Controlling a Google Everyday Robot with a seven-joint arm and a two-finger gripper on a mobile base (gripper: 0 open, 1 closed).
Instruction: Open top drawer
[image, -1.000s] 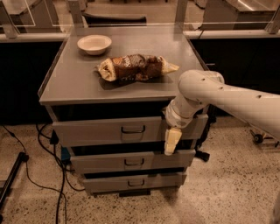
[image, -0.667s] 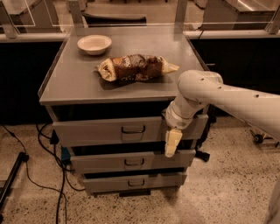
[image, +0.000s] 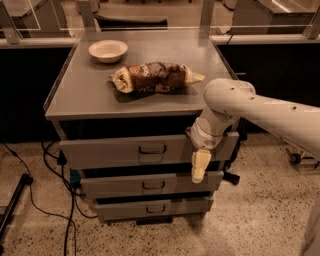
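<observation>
The top drawer (image: 115, 150) is the widest, tallest grey front of three under the grey cabinet top, with a small dark wire handle (image: 152, 149) at its centre. It stands out a little from the cabinet body, with a dark gap above it. My gripper (image: 199, 167) hangs down from the white arm (image: 250, 107) in front of the drawer's right end, well to the right of the handle, its pale tip reaching the front of the middle drawer (image: 115, 186). It touches nothing that I can see.
A brown snack bag (image: 155, 77) and a white bowl (image: 108, 50) lie on the cabinet top (image: 80, 95). The bottom drawer (image: 120, 210) is below. Black cables (image: 50, 200) trail on the speckled floor at left. Dark counters stand behind.
</observation>
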